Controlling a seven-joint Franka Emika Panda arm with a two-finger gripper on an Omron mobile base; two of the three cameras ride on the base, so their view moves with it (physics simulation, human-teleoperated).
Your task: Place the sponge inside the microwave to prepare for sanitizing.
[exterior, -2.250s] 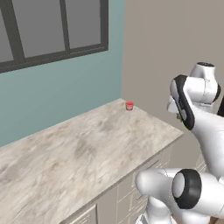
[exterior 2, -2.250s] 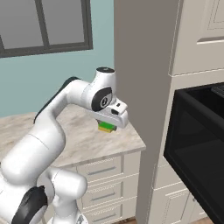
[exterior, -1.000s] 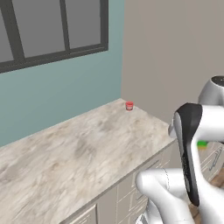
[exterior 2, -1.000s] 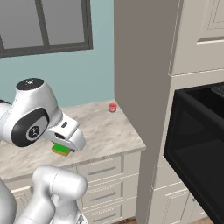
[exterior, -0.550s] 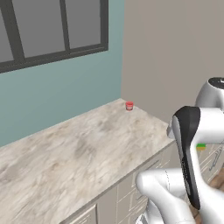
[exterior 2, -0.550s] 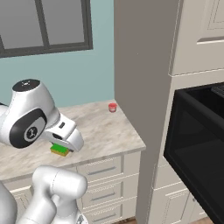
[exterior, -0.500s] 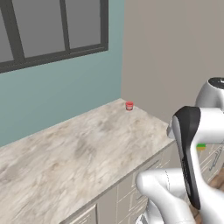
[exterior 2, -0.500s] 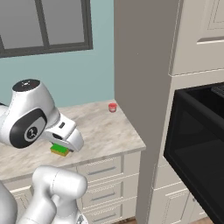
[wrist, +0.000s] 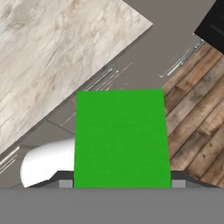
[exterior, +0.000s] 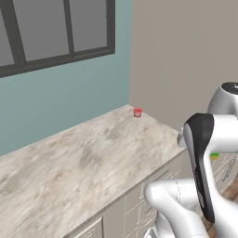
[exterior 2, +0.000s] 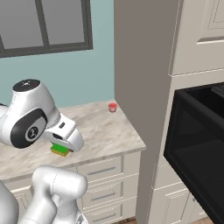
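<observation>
The sponge [wrist: 121,135], bright green on top, sits between my fingers and covers the middle of the hand view. My gripper [wrist: 121,184] is shut on the sponge, and its fingertips are mostly hidden behind it. Seen from the right base, the sponge [exterior 2: 60,150] shows green over yellow under my hand [exterior 2: 65,136], held off the counter's front edge [exterior 2: 109,155]. A sliver of the sponge [exterior: 214,156] peeks out behind the arm in the left base view. The black microwave [exterior 2: 197,148] is built into the cabinet wall at the right. Its dark corner [wrist: 212,22] shows in the hand view.
A tiny red cup [exterior 2: 112,107] stands at the back right corner of the marble counter [exterior: 83,158], next to the tall grey-brown panel [exterior 2: 140,65]. Drawers [exterior 2: 103,173] run below the counter. Wooden floor [wrist: 197,109] lies under the hand.
Two seconds ago the arm held the sponge over the counter's right end; it has swung back toward the base. Over the last second it has barely moved.
</observation>
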